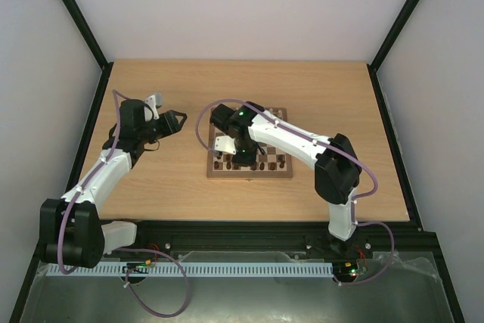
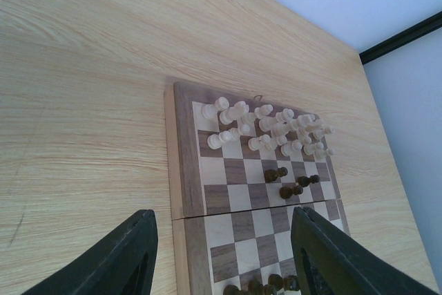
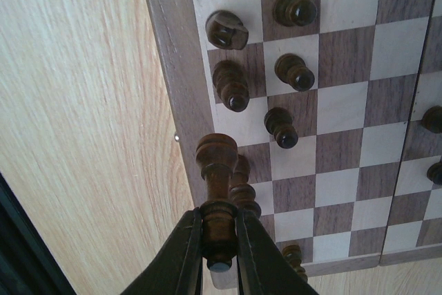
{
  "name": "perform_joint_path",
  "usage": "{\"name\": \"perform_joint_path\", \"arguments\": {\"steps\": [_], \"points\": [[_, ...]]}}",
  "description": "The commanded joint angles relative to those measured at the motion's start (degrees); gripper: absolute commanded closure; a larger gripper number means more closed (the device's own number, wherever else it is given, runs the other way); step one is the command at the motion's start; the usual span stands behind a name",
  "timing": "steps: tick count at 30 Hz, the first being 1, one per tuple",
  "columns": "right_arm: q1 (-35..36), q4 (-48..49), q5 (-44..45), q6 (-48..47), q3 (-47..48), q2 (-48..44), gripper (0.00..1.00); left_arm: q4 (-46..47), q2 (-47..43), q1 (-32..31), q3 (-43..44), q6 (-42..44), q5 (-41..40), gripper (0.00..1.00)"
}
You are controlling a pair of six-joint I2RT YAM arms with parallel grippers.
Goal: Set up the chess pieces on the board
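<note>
The board [image 1: 287, 169] lies mid-table, half hidden under my right arm. My right gripper [image 1: 243, 158] hangs over its near left part. In the right wrist view it [image 3: 219, 253] is shut on a dark brown piece [image 3: 217, 184], held above the board's rim [image 3: 173, 67] beside another dark piece [image 3: 243, 191]. Several dark pieces [image 3: 291, 72] stand on nearby squares. My left gripper [image 1: 175, 122] is open and empty, left of the board. Its view shows the board [image 2: 181, 164], cream pieces [image 2: 266, 129] in its far rows and three dark pieces [image 2: 290, 183] mid-board.
The wooden table [image 1: 174, 179] is bounded by a black frame [image 1: 91, 119] at the left and right. The right arm's purple cable [image 1: 203, 122] loops above the board's left side. A black rail [image 1: 249, 228] runs along the near edge.
</note>
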Motion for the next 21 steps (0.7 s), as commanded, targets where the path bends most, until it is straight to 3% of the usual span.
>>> {"name": "perform_joint_path", "arguments": {"steps": [1,21], "points": [[0.42,-3.55,3.47,0.03,-0.29,2.15,0.91,0.98,0.05,0.36,-0.68,-0.44,1.18,0.46],[0.46,-1.60,5.66,1.74,-1.89,5.45,0.89,1.39,0.08,0.36,-0.94,-0.57,1.81,0.46]]}}
